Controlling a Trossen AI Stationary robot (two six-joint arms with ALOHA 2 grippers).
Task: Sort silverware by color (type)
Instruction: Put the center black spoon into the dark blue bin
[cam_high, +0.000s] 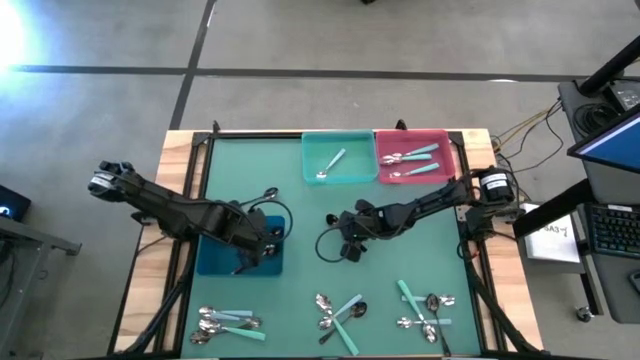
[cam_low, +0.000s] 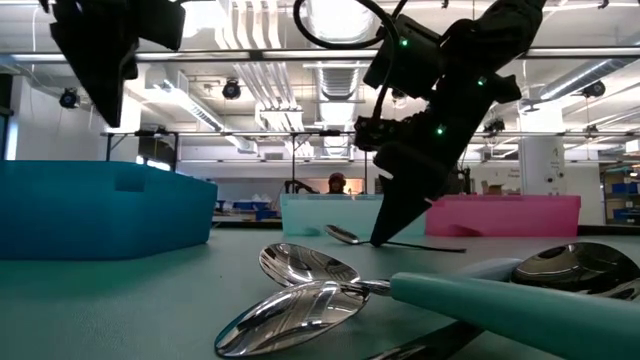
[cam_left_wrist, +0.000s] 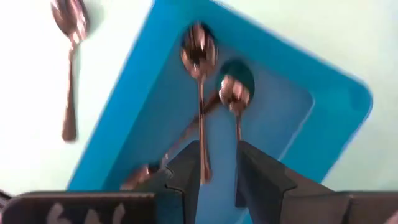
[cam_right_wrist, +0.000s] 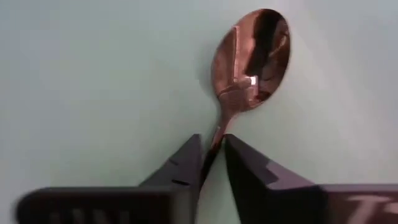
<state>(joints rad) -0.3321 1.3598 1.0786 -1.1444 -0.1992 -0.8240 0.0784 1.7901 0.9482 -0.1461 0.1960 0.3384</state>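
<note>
A green mat (cam_high: 300, 230) covers the table, w/ a big workshop room behind it. There are 3 bins: a blue bin (cam_high: 215, 258) on the left, a teal bin (cam_high: 360, 150) and a pink bin (cam_high: 390, 142) side by side at the far edge.

The right claw (cam_high: 350, 248) is down on the mat near the middle. Its fingers (cam_right_wrist: 186, 168) are pinched on the thin neck of a dark spoon (cam_right_wrist: 252, 59) that lies flat on the mat.

The left claw (cam_high: 262, 250) hangs over the blue bin, fingers a bit apart, holding nothing. 3 dark spoons (cam_left_wrist: 199, 68) lie in that bin. 1 more dark spoon (cam_high: 268, 193) lies on the mat just past the bin.

The teal bin holds 1 silver spoon (cam_high: 330, 165). The pink bin holds 3 mint-handled spoons (cam_high: 410, 158).

3 heaps of mixed spoons sit along the near edge: left heap (cam_high: 225, 322), middle heap (cam_high: 338, 315), right heap (cam_high: 425, 308). Can't count the spoons in each heap.
</note>
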